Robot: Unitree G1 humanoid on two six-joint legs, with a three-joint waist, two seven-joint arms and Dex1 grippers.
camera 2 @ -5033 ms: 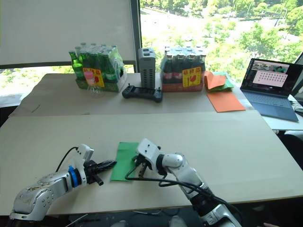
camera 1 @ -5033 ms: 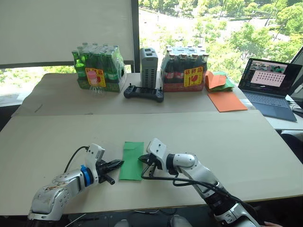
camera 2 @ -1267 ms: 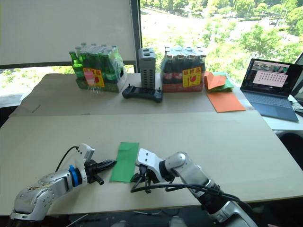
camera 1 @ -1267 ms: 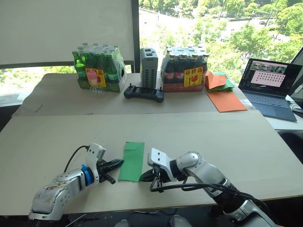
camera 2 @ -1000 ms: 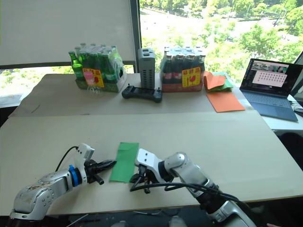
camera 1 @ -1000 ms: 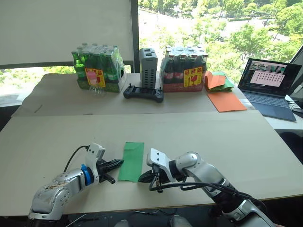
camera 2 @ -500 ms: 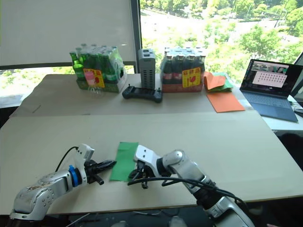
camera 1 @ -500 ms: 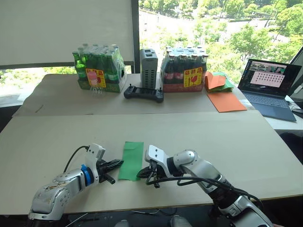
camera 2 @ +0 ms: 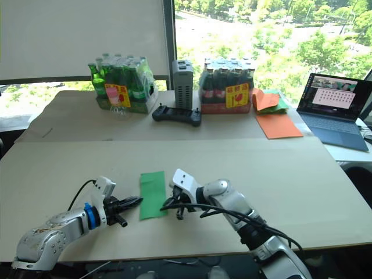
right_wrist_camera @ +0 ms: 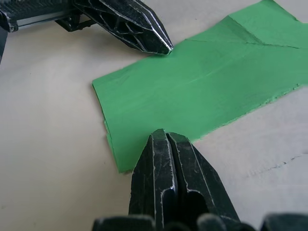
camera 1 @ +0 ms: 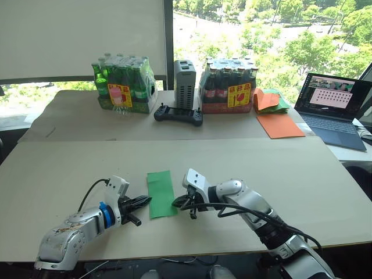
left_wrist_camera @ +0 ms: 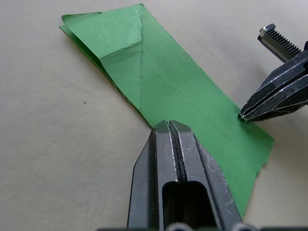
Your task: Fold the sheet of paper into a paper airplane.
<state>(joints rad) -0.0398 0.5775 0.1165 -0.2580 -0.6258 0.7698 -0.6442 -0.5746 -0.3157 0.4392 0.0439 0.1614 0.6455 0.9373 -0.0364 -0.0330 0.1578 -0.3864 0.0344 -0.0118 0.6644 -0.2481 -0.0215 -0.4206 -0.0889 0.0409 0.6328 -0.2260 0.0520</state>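
Both arms lay low over the pale cardboard-covered bench (camera 1: 279,168), tools aimed inward. The left tool (left_wrist_camera: 169,126) and the right tool (right_wrist_camera: 165,134) had fingers pressed together, each tip at an opposite long edge of the folded bright green paper strip (camera 1: 160,186), gripping nothing. The strip lay flat between them, its long axis running away from the robot. Two shrink-wrapped bottle packs (camera 1: 123,84), a black controller (camera 1: 178,114), orange sheets (camera 1: 279,124) and a laptop (camera 1: 337,109) stood well apart.

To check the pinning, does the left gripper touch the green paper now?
Touching: in the right wrist view the left gripper's closed tip meets the sheet of paper's edge.
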